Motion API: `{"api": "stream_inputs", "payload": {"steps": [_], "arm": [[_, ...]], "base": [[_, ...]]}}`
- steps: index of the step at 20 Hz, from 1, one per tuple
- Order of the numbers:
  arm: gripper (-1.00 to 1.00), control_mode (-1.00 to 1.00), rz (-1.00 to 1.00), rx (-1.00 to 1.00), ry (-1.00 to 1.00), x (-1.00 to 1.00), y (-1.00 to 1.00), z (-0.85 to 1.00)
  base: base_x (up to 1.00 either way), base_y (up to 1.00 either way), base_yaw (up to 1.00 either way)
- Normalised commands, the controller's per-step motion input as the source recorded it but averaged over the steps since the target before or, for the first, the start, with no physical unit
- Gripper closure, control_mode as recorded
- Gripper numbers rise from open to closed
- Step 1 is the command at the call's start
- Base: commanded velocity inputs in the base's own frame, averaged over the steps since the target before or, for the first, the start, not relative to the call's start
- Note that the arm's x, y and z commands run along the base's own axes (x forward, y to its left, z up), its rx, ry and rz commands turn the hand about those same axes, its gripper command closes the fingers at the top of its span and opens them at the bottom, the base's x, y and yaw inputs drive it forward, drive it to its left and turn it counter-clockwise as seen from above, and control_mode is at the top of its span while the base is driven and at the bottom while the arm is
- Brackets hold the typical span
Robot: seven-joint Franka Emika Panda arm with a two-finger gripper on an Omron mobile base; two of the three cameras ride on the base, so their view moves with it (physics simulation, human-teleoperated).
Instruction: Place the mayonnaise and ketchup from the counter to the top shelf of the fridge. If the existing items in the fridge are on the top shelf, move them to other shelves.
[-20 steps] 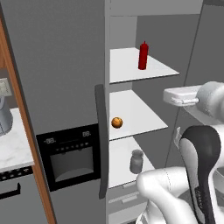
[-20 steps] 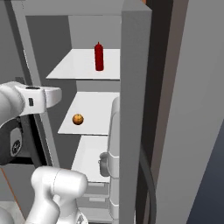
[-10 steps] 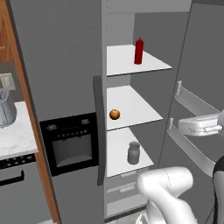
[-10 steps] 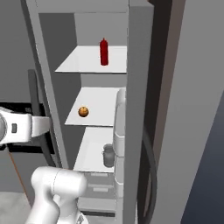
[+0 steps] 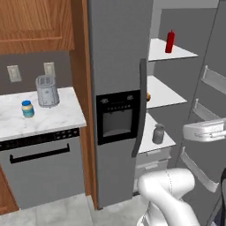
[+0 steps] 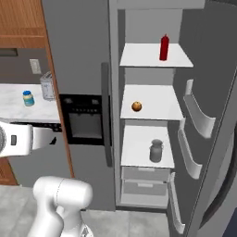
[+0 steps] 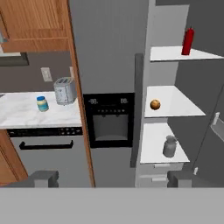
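Observation:
The red ketchup (image 5: 170, 42) (image 6: 164, 47) (image 7: 188, 41) stands upright on the top shelf (image 6: 143, 58) (image 7: 170, 53) of the open grey fridge (image 5: 117, 53) (image 6: 78, 46). Left of the fridge, the blue-banded mayonnaise (image 5: 27, 109) (image 6: 28, 98) (image 7: 42, 103) sits on the marble counter (image 5: 57, 117) (image 7: 26, 118). An orange fruit (image 6: 136, 106) (image 7: 155, 104) lies on the middle shelf and a grey lidded jar (image 5: 158, 133) (image 6: 156, 151) (image 7: 169, 146) stands on the lowest shelf. My gripper (image 7: 112, 180) is open and holds nothing, well back from the fridge and counter.
A silver toaster (image 5: 46, 91) (image 7: 64, 90) stands on the counter just right of the mayonnaise. A dishwasher (image 5: 44, 159) sits under the counter. The fridge door (image 6: 203, 115) hangs open on the right with its bins. A dark handle (image 5: 141, 106) runs down the shut door.
The cameras have pulled back from the fridge and swung left, bringing the counter and mayonnaise into view. The things on the shelves have stayed put. The gripper is still open.

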Motion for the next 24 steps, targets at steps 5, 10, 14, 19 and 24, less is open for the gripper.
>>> {"api": "stream_inputs", "payload": {"steps": [5, 10, 14, 19, 24], "arm": [[-1.0, 1.0, 0.0, 0.0, 0.0, 0.0, 0.0, 0.0], [-1.0, 1.0, 0.0, 0.0, 0.0, 0.0, 0.0, 0.0], [-1.0, 1.0, 0.0, 0.0, 0.0, 0.0, 0.0, 0.0], [-1.0, 1.0, 0.0, 0.0, 0.0, 0.0, 0.0, 0.0], [-1.0, 1.0, 0.0, 0.0, 0.0, 0.0, 0.0, 0.0]], "base": [[0.0, 1.0, 0.04], [0.17, 0.98, 0.04], [0.43, 0.45, 0.0], [0.6, 0.06, 0.0], [0.57, 0.13, 0.0]]}}
